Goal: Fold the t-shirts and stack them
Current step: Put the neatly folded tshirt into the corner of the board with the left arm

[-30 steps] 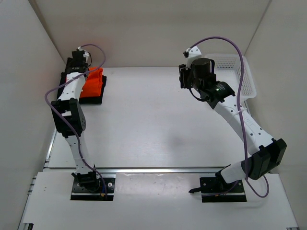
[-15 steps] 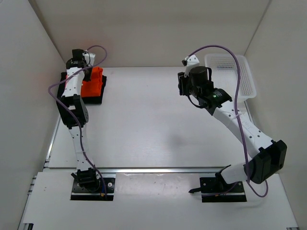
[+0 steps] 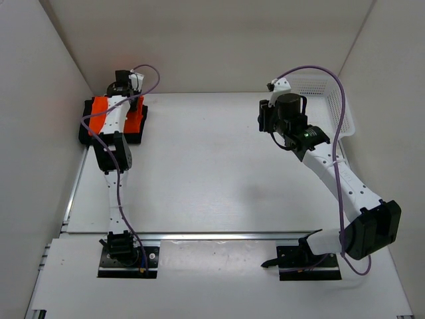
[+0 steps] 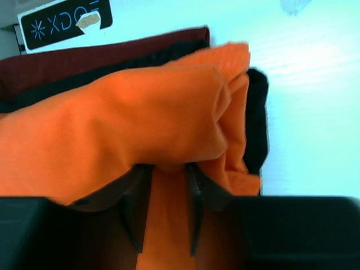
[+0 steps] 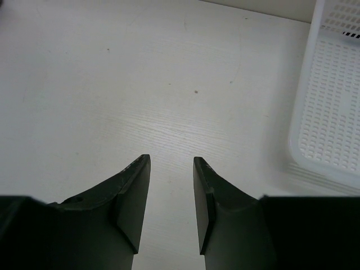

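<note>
The orange t-shirt (image 3: 99, 106) lies on top of the stack at the far left. The black t-shirt (image 3: 129, 139) shows under it as a dark border. In the left wrist view the orange t-shirt (image 4: 140, 112) fills most of the picture, over the black t-shirt (image 4: 257, 124) and the maroon t-shirt (image 4: 67, 59). My left gripper (image 3: 121, 90) (image 4: 163, 169) is down on the stack. Its fingers (image 4: 194, 208) stand a little apart, orange cloth fills the gap, and a fold covers the tips. Whether they pinch it does not show. My right gripper (image 3: 264, 114) (image 5: 171, 160) hovers open and empty over bare table.
A white mesh basket (image 3: 339, 113) (image 5: 332, 112) stands at the back right, just right of my right gripper. A black label card (image 4: 64, 22) lies beyond the stack. White walls close in the table on the left, back and right.
My left arm swung right over the stack, and the orange shirt now shows on both sides of it. My right arm shifted a little right, toward the basket.
</note>
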### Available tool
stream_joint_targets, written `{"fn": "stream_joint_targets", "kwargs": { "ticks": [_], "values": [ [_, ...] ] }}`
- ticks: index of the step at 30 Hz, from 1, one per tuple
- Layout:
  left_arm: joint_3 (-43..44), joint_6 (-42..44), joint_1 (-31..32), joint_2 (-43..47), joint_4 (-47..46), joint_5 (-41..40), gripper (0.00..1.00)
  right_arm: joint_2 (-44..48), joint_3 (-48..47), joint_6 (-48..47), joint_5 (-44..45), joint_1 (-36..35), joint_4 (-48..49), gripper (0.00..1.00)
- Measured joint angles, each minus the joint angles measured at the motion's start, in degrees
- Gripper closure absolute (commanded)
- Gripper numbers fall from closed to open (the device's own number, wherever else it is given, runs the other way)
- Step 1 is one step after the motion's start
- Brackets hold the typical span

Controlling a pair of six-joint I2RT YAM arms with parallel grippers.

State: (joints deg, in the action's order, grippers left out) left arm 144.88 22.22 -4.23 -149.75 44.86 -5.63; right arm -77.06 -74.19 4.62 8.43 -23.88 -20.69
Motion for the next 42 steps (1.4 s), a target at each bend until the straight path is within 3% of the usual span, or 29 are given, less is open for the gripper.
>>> {"fn": "stream_joint_targets", "kwargs": {
  "ticks": [3, 6, 8, 16, 19, 23, 27, 28, 29, 33, 36, 40, 42],
  "values": [
    [0.4, -1.1, 0.6, -0.1, -1.0, -0.5, 0.49, 0.0, 0.0, 0.1, -0.5, 0.1, 0.2, 0.65],
    [1.8, -3.6, 0.7, -0.1, -0.9, 1.0, 0.27, -0.1, 0.0, 0.1, -0.5, -0.1, 0.2, 0.65],
    [2.3, -5.5, 0.8, 0.2, -1.5, 2.4, 0.19, -0.1, 0.0, 0.1, -0.6, -0.3, 0.1, 0.65],
    [-6.6, -8.2, 2.3, 10.4, -4.6, 2.7, 0.14, -0.1, -1.4, 1.1, -0.3, -1.5, -3.1, 0.63],
    [-15.3, -6.6, 7.5, 20.8, -2.3, 0.5, 0.14, -0.2, -4.4, 3.2, -0.7, -0.2, -9.2, 0.63],
    [-34.9, -4.0, 24.7, 39.5, -1.2, -0.5, 0.13, 0.5, -7.4, 6.8, 0.0, 2.1, -19.3, 0.60],
    [-51.5, -2.9, 42.5, 53.2, 2.1, 6.3, 0.13, 2.7, -7.2, 11.2, -1.8, 1.7, -30.8, 0.38],
    [-54.4, -2.8, 44.0, 55.3, 3.7, 8.0, 0.14, 3.5, -6.8, 12.2, -2.4, 1.8, -32.9, 0.27],
    [-57.2, -2.8, 44.4, 57.2, 4.7, 9.6, 0.14, 4.7, -5.7, 13.6, -3.1, 2.1, -34.9, 0.01],
    [-68.4, -2.8, 42.2, 63.2, 8.0, 11.5, 0.14, 11.2, 0.8, 18.2, -4.7, 2.5, -42.4, 0.01],
    [-76.6, -2.3, 43.9, 67.1, 10.0, 11.0, 0.13, 16.4, 5.7, 20.5, -8.6, 4.3, -47.0, 0.01],
    [-85.6, -1.7, 49.5, 73.4, 12.5, 11.8, 0.13, 23.7, 11.1, 21.5, -14.5, 12.7, -51.0, 0.01],
    [-88.2, -1.6, 48.9, 76.7, 13.6, 12.5, 0.12, 27.3, 13.1, 21.1, -17.4, 17.2, -52.7, 0.01]
  ]
}}
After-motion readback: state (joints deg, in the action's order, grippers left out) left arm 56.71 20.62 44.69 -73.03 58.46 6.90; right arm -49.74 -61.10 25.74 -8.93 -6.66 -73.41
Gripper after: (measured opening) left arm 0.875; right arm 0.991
